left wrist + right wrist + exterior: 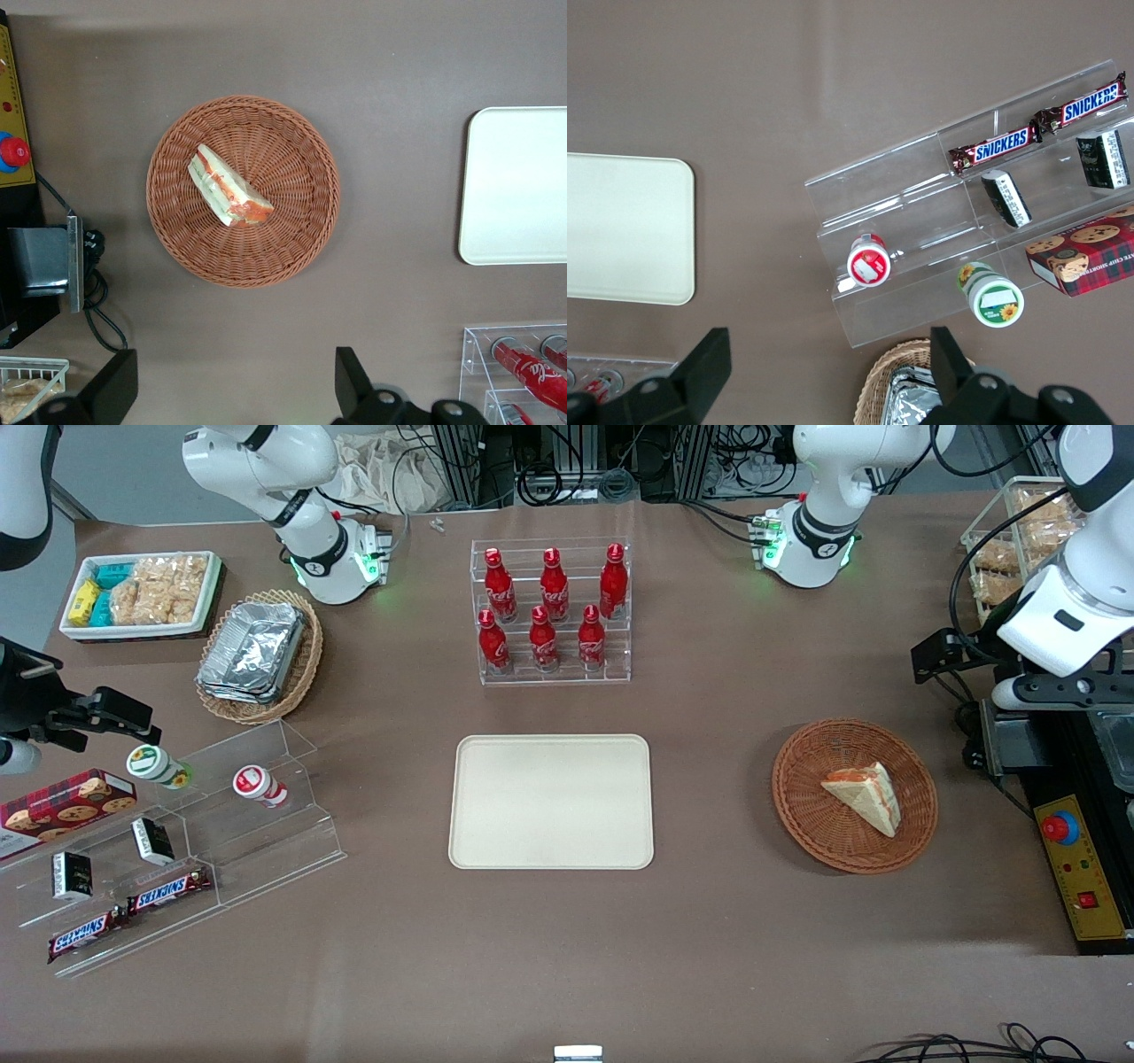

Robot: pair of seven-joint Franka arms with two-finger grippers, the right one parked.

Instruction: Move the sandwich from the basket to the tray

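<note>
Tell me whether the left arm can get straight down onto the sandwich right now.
Probably yes: the open pincer hangs above the table beside the basket, and nothing covers the sandwich lying in it.

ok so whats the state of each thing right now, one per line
sandwich: lying in the basket, not gripped
basket: upright on the table, holds only the sandwich
tray: flat on the table, nothing on it
gripper: open, above the table beside the basket, holding nothing
cola bottles: six, lying in the clear rack, capped
foil containers: stacked in the tan wicker basket
</note>
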